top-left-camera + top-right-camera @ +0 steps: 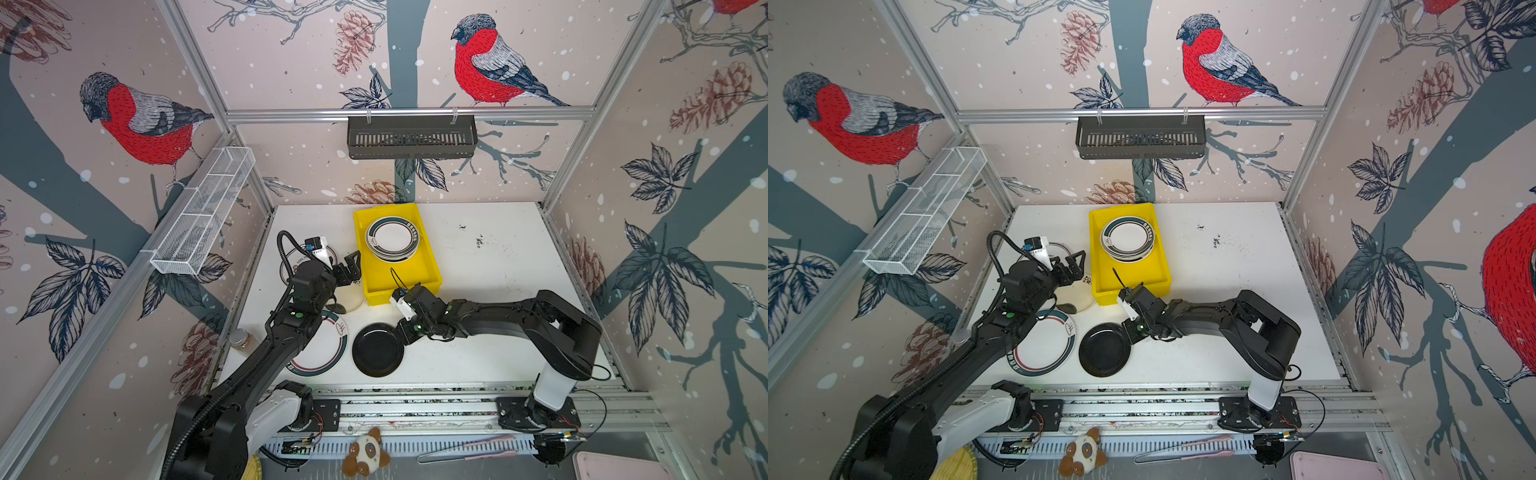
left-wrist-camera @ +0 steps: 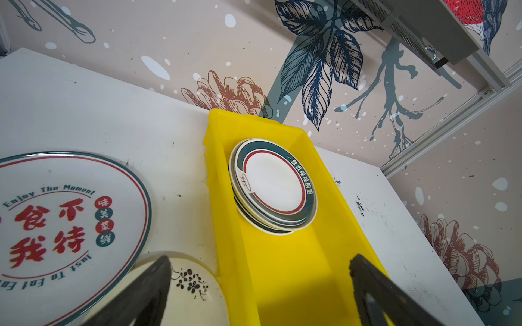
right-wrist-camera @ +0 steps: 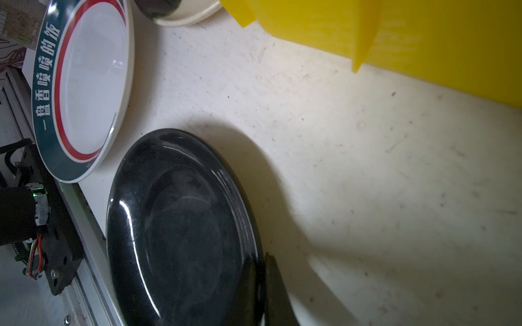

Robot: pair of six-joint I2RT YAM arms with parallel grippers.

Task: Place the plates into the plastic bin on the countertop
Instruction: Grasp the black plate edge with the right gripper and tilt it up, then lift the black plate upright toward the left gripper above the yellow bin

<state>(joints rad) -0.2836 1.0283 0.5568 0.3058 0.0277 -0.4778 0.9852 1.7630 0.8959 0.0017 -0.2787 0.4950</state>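
Right arm is folded at the elbow, forearm running low across the bench (image 1: 498, 266) toward the middle, wrist just in front of the bin's (image 1: 399, 278) near end. Right end effector (image 3: 260, 258) is pressed together on the rim of the black plate (image 3: 175, 225), pinching its edge on the side nearest the arm; in both top views it sits at that plate's far-right rim (image 1: 403, 332).

The black plate lies flat on the bench, near-centre, outside the bin. It is glossy and plain with light scuffs.

Left arm stretches forward with its forearm over a banded plate (image 1: 324, 353). Left end effector (image 1: 352, 266) hangs by the bin's left wall, spread wide, holding nothing. In the wrist view its fingers (image 2: 158, 271) frame the bin.

A stack (image 1: 392, 239) of teal-and-red-banded plates sits in the bin's far half. A lettered plate (image 2: 70, 220) and a cream floral plate (image 2: 192, 285) lie on the bench left of the bin.
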